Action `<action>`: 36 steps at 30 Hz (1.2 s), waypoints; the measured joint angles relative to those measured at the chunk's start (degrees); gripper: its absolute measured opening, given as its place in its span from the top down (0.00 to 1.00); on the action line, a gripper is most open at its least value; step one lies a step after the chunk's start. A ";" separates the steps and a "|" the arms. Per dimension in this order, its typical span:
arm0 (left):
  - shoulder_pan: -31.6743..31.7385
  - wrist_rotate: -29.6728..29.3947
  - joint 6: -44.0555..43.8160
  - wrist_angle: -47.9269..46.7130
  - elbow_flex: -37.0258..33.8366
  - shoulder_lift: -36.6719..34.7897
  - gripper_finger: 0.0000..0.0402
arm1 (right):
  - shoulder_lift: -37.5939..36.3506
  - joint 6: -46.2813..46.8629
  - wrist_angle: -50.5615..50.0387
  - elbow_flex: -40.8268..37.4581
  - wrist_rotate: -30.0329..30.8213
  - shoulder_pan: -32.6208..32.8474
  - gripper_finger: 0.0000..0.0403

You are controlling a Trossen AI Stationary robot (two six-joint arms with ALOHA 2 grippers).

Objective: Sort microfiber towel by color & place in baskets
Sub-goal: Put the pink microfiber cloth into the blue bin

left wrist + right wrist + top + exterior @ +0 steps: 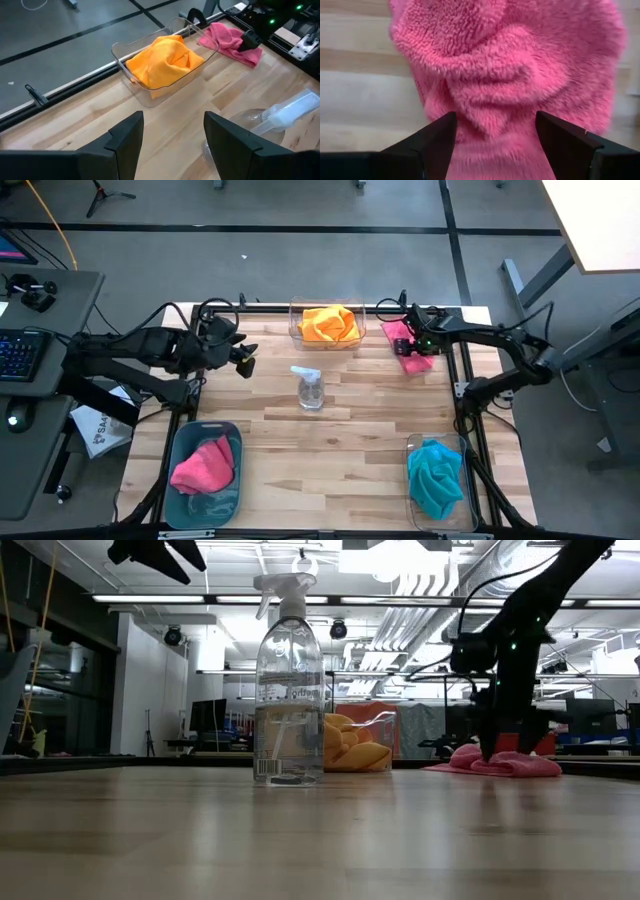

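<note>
Fluffy pink towel (510,75), crumpled on the table, between the right claw's (495,145) spread fingers.

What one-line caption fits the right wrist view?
Right hand, fingers open, poised over a loose pink towel lying on the wooden table.

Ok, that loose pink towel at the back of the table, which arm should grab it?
Right. The right claw is already down over the loose pink towel, fingers open on either side of a fold. The left claw is open too, but hangs across the table, to the left of the orange towel's basket.
</note>
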 joint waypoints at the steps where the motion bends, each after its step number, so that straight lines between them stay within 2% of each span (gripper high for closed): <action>1: 0.07 0.11 -0.02 0.00 0.00 0.02 0.51 | 0.86 0.08 1.21 -0.29 -0.01 0.01 0.33; 4: 0.09 0.09 -0.07 0.33 0.00 0.00 0.51 | 3.71 -0.18 4.56 -1.01 -0.81 0.60 0.35; 7: -0.35 0.34 1.47 5.09 -0.02 0.00 0.51 | 5.96 -1.57 5.05 -1.34 -1.16 2.09 0.44; 9: -1.13 1.87 5.38 9.38 -0.02 -0.25 0.51 | 6.60 -4.05 4.33 -1.36 -1.37 3.92 0.57; 12: -1.81 4.09 10.33 15.59 -0.02 -0.87 0.51 | 6.17 -7.33 1.85 -1.35 -3.48 6.44 0.85; 14: -1.79 4.28 12.45 19.00 -0.02 -1.25 0.51 | 5.03 -8.92 0.45 -1.59 -5.41 7.97 0.95; 18: -1.75 4.30 16.69 24.13 -0.02 -2.62 0.51 | -0.26 -8.57 -4.42 -1.02 -7.78 11.28 0.97; 24: -1.75 4.40 20.53 26.61 0.51 -5.51 0.51 | -16.39 -6.31 -11.82 5.06 -5.34 16.90 0.99; 30: -1.70 4.35 20.76 26.91 0.55 -6.56 0.51 | -32.00 -1.44 0.37 12.53 -4.05 25.99 0.99; 33: -1.64 4.22 20.46 27.14 0.55 -5.19 0.51 | -35.10 -1.36 10.28 15.04 -0.99 31.69 1.00; 36: -1.12 4.97 20.66 28.94 0.55 -2.64 0.51 | -34.35 -2.92 18.43 17.64 1.59 36.96 1.00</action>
